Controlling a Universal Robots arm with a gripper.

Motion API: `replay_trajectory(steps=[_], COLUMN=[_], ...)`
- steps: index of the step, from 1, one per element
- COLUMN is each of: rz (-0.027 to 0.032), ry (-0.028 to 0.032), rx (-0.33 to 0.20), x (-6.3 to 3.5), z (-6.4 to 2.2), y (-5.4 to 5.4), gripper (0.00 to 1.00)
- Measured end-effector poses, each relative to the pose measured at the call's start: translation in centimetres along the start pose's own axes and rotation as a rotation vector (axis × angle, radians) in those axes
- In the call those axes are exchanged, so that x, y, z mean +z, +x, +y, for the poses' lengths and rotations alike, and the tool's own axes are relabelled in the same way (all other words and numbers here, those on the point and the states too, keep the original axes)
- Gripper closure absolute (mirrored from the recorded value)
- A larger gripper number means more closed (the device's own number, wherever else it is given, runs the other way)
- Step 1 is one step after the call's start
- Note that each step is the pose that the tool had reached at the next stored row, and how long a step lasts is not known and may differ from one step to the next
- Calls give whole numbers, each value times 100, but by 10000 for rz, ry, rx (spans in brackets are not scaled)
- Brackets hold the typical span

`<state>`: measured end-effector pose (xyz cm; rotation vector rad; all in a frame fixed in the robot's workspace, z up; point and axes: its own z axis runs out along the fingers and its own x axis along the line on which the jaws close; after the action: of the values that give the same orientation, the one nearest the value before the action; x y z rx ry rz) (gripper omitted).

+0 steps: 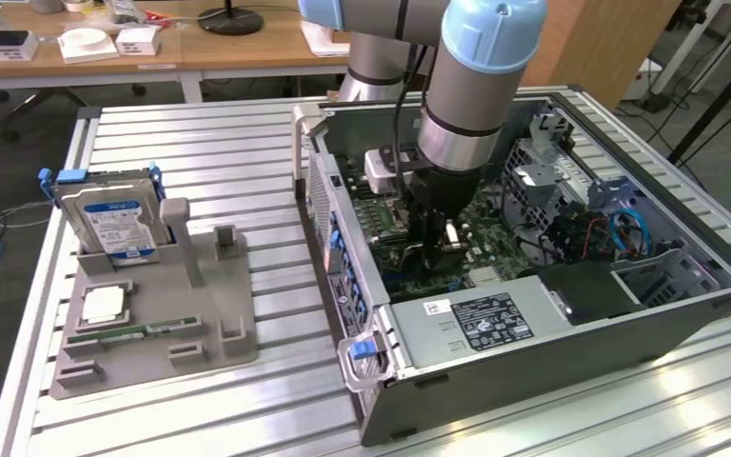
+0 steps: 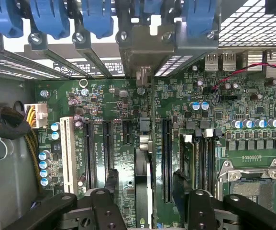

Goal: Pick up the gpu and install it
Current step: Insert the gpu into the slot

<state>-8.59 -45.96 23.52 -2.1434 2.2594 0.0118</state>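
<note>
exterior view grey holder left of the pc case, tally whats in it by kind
hard drive: 1
processor chip: 1
green RAM stick: 1
total in the grey holder: 3

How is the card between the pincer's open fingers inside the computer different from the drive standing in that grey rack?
The gpu is thin and dark; the hard drive is thick, silver, with a blue-white label. The gpu sits in its slot on the motherboard, between the pincer's open fingers; the hard drive stands free in the grey rack outside the case. Both stand on edge.
</note>
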Motion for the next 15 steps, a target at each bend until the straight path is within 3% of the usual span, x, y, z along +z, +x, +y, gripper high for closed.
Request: replay_trajectory(steps=[4, 15], rz=[2, 2], ry=[0, -1], rx=[0, -1], x=[-34, -384], z=[0, -5], y=[-1, -9], gripper=[43, 43])
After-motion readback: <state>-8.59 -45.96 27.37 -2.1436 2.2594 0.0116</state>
